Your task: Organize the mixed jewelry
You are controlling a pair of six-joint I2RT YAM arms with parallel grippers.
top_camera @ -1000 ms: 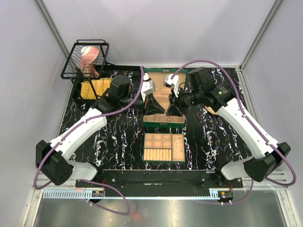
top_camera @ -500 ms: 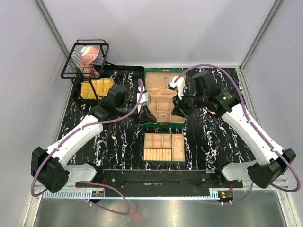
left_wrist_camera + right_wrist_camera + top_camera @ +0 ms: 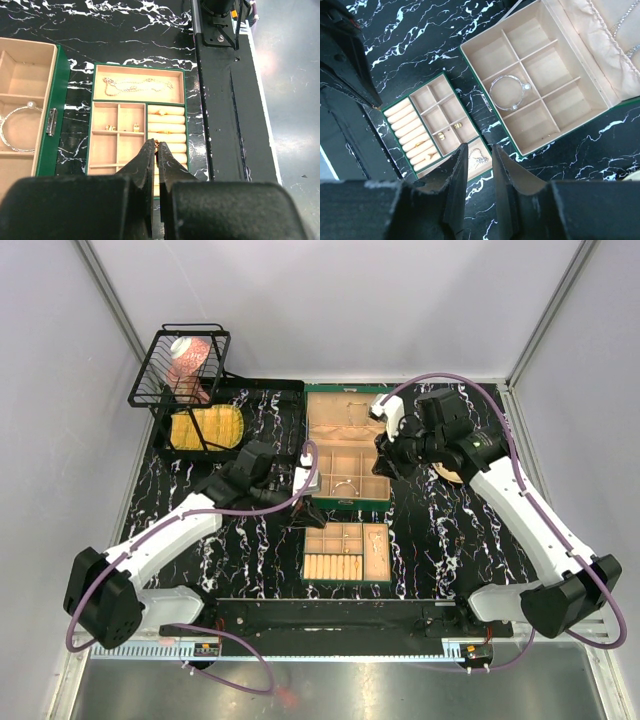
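Black, white-veined marble-pattern tabletop (image 3: 250,540) under both arms. Biggest item is the open green jewellery box with beige square compartments (image 3: 350,503), mid-table. Just near of it sits the small green tray with beige compartments and ring rolls (image 3: 140,64). One box compartment holds the slim silver bangle with pale beads (image 3: 491,90). The tray's long slot holds a fine gold chain (image 3: 132,87), and two of its small squares hold little gold bits (image 3: 111,128). Your left gripper (image 3: 156,146) hangs over the tray, fingers pressed almost together on what looks like a tiny gold piece (image 3: 157,143) at the very tips; its height above the tray is hard to read. Your right gripper (image 3: 479,150) hovers over the box's right side, fingers spread, nothing in them. Risks: a tip-only pinch may let the piece slip. On this veined surface you'd likely lose sight of it. Coming down off-centre could catch a divider, shove the tray and scatter the sorted bits.
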